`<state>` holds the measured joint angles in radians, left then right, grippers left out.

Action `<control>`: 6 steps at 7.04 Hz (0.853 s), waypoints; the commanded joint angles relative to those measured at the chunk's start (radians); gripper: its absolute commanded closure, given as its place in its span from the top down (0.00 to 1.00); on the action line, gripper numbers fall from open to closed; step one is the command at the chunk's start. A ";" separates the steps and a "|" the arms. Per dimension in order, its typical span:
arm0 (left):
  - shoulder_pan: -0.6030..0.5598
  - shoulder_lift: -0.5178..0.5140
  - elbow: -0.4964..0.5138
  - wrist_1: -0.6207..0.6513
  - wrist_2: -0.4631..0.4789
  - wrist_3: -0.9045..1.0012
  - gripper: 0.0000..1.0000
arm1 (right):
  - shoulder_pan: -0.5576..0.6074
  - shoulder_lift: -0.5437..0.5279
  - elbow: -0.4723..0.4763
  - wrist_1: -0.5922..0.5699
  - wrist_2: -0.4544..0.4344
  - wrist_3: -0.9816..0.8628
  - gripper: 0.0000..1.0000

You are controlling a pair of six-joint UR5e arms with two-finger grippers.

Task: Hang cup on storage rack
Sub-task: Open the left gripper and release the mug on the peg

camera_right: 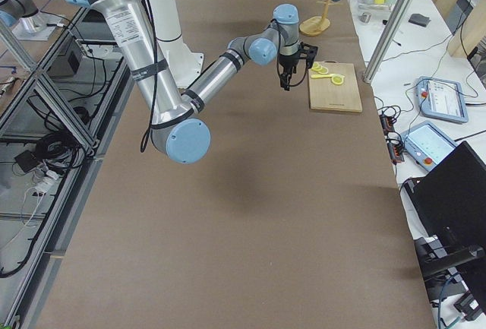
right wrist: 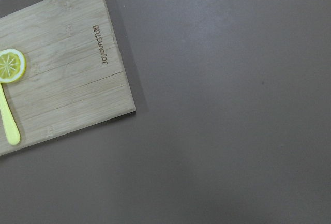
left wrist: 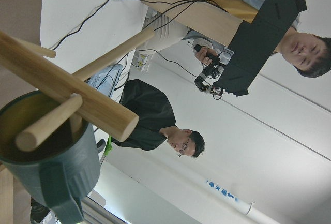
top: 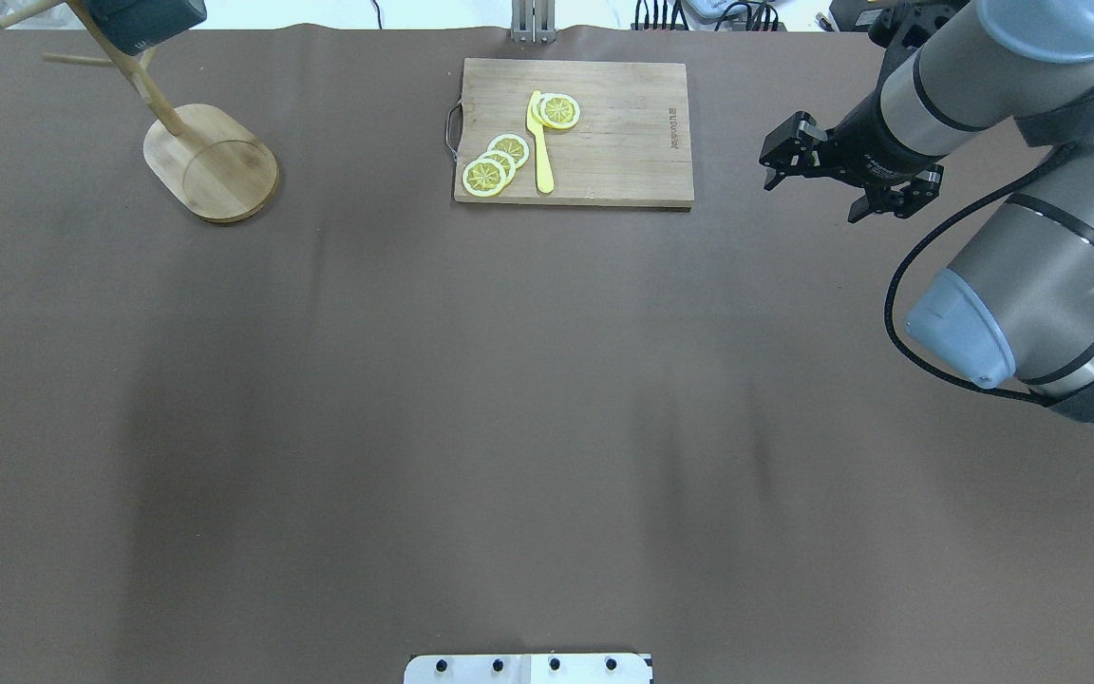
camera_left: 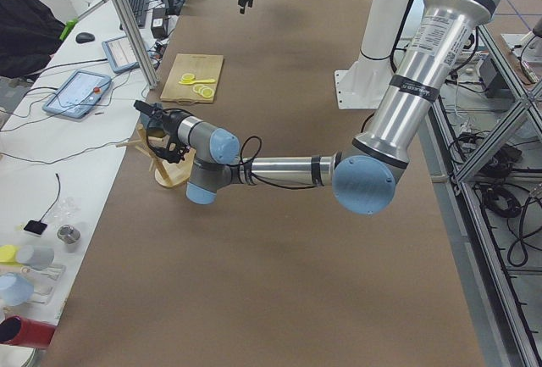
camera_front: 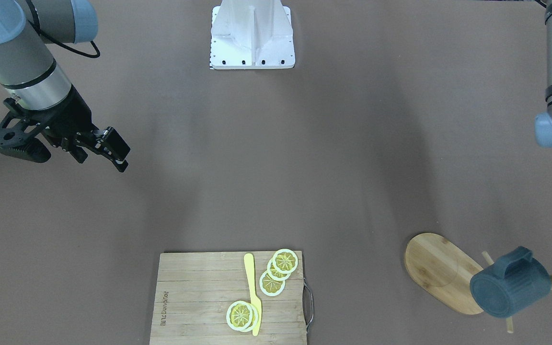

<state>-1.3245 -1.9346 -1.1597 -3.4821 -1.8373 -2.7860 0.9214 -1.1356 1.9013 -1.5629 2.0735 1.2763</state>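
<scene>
The slate-blue cup (camera_front: 511,287) hangs on a peg of the bamboo storage rack (camera_front: 441,270) at the table's far left corner. Both also show in the overhead view, the cup (top: 143,19) above the rack's oval base (top: 215,161). In the left wrist view the cup (left wrist: 46,151) hangs from a peg, with the rack's post (left wrist: 67,87) close in front. My left gripper (camera_left: 157,125) is beside the rack and holds nothing; one black finger (left wrist: 258,38) shows clear of the cup, so the gripper looks open. My right gripper (camera_front: 103,160) is open and empty above bare table, also in the overhead view (top: 811,198).
A slatted wooden cutting board (top: 604,133) with lemon slices (top: 495,161) and a yellow knife (top: 539,142) lies at the far middle of the table. The white robot mount (camera_front: 252,33) is at the near edge. People show behind the rack in the left wrist view.
</scene>
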 commanded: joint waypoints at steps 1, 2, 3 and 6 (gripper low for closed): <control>-0.195 0.019 -0.063 0.063 -0.188 0.201 0.98 | -0.001 -0.007 0.008 -0.002 0.000 0.000 1.00; -0.259 0.063 -0.087 0.070 -0.227 0.382 0.98 | -0.001 -0.009 0.010 -0.003 0.002 0.000 1.00; -0.286 0.121 -0.125 0.101 -0.229 0.619 0.98 | 0.001 -0.010 0.010 -0.003 0.000 0.000 1.00; -0.297 0.276 -0.230 0.378 -0.113 1.561 0.98 | 0.001 -0.019 0.010 -0.002 0.000 0.000 1.00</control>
<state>-1.6147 -1.7063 -1.3471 -3.2261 -2.0262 -1.5864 0.9218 -1.1537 1.9113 -1.5652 2.0733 1.2763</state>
